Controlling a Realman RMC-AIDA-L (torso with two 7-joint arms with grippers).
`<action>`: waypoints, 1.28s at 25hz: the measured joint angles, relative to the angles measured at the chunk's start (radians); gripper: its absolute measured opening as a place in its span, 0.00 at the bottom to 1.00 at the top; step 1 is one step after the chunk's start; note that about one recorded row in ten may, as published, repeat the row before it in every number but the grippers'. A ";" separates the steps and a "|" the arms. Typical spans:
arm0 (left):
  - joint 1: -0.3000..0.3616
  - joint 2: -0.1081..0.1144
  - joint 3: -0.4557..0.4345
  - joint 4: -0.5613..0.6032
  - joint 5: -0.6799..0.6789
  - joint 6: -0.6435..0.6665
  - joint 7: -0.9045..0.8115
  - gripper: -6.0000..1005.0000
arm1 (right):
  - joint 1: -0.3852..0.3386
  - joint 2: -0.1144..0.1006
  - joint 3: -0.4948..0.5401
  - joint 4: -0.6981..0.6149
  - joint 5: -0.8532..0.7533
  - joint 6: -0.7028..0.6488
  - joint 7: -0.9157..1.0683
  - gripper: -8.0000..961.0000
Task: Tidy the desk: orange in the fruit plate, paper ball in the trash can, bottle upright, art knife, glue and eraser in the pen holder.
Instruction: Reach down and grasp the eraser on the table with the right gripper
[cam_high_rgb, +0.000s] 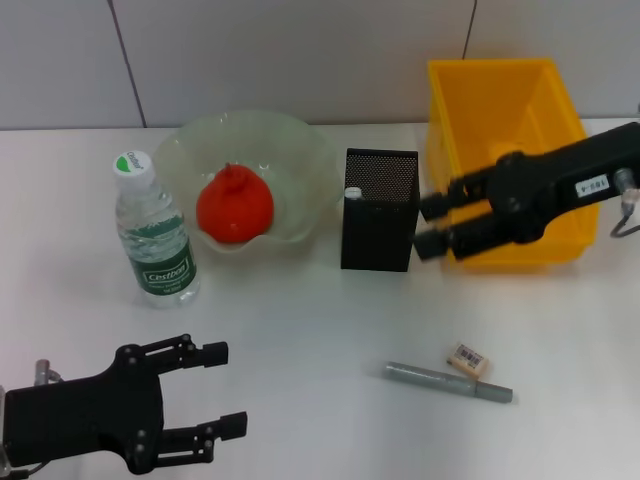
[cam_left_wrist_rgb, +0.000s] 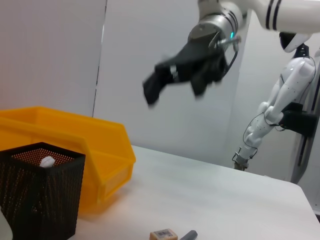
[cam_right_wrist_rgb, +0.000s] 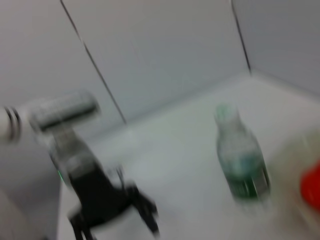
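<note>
Surface: white table
On it: bottle, fruit plate, pen holder, trash can, eraser, grey art knife

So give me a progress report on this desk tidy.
Done: the orange sits in the fruit plate, the bottle stands upright, and something white-tipped already pokes out of the pen holder. In hand: nothing; the right gripper hangs open by the trash can, the left gripper open near the front edge. Left: the eraser and the grey stick lie on the table.
</note>
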 joint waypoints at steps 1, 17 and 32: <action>0.000 -0.001 -0.001 0.000 0.000 -0.001 0.000 0.78 | 0.021 0.005 0.000 -0.021 -0.064 -0.009 0.039 0.71; 0.000 -0.005 -0.009 0.000 -0.008 -0.013 -0.002 0.78 | 0.283 0.132 -0.247 -0.026 -0.705 -0.024 0.495 0.71; -0.001 -0.010 -0.009 0.000 -0.009 -0.014 0.002 0.78 | 0.278 0.144 -0.411 0.129 -0.724 0.182 0.607 0.71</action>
